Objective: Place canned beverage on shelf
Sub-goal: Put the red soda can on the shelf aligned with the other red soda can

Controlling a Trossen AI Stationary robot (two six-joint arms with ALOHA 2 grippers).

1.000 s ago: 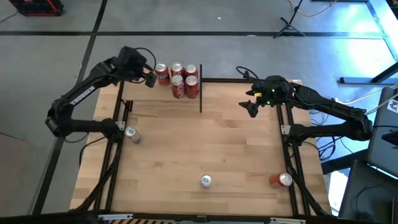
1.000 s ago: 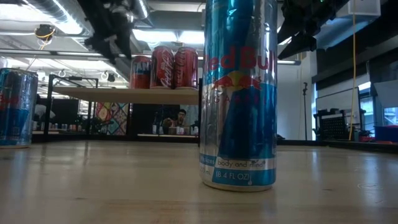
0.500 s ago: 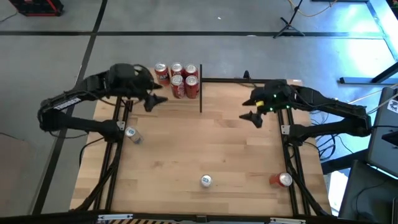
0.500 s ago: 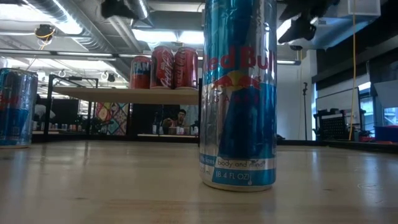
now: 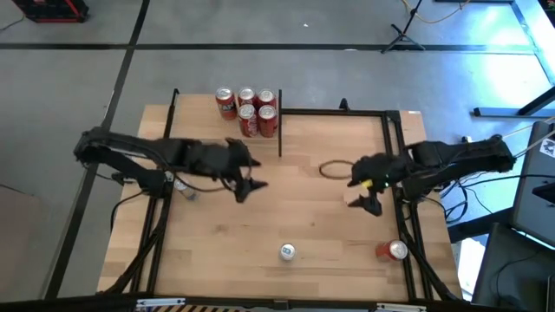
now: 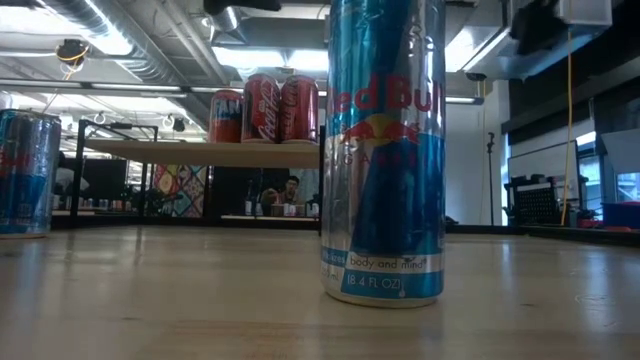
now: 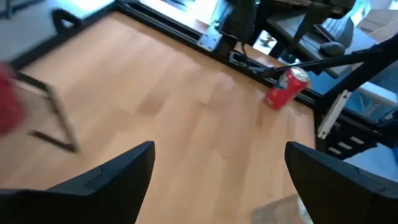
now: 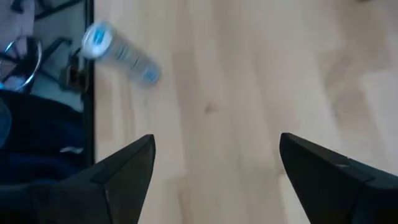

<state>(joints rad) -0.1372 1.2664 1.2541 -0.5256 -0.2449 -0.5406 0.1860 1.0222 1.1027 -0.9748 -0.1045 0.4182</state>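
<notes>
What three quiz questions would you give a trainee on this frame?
1. True or false: the left end effector is holding a can.
2. How many red cans stand on the shelf?
3. The blue-and-silver can near the table's front edge is: A) standing upright, B) lying on its side, C) on the shelf.

Key:
1. False. Its fingers are open with nothing between them.
2. Five.
3. A.
</notes>
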